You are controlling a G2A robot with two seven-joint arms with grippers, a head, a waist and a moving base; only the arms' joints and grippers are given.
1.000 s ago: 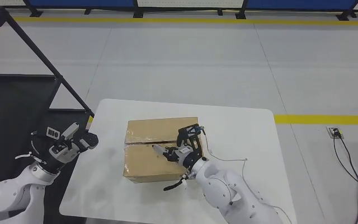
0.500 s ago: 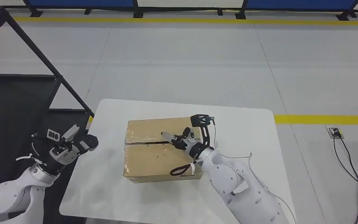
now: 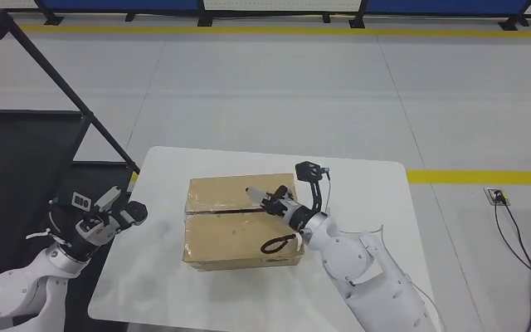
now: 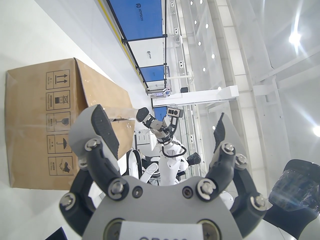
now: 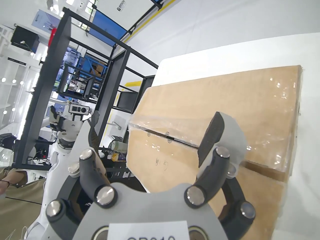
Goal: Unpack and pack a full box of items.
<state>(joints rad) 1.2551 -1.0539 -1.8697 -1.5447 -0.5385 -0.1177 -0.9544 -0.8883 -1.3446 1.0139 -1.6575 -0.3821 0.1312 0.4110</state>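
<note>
A closed cardboard box (image 3: 224,236) stands in the middle of the white table (image 3: 365,199), its top seam sealed with clear tape (image 5: 175,128). My right gripper (image 3: 262,197) hovers open just above the box's top, over the far half near the seam. In the right wrist view the right gripper (image 5: 152,136) has nothing between its fingers, with the box (image 5: 225,101) below. My left gripper (image 3: 131,212) stands open off the table's left edge, apart from the box. The left wrist view has the left gripper (image 4: 162,128) facing the box's printed end (image 4: 42,126).
A black metal frame (image 3: 66,91) rises at the table's left, beside a dark panel (image 3: 33,166). Free table surface lies to the right of the box and along the near edge. A cable (image 3: 508,220) lies on the floor far right.
My right gripper has moved from the near half of the box top across the seam toward the far side and slightly right. The left arm has hardly shifted.
</note>
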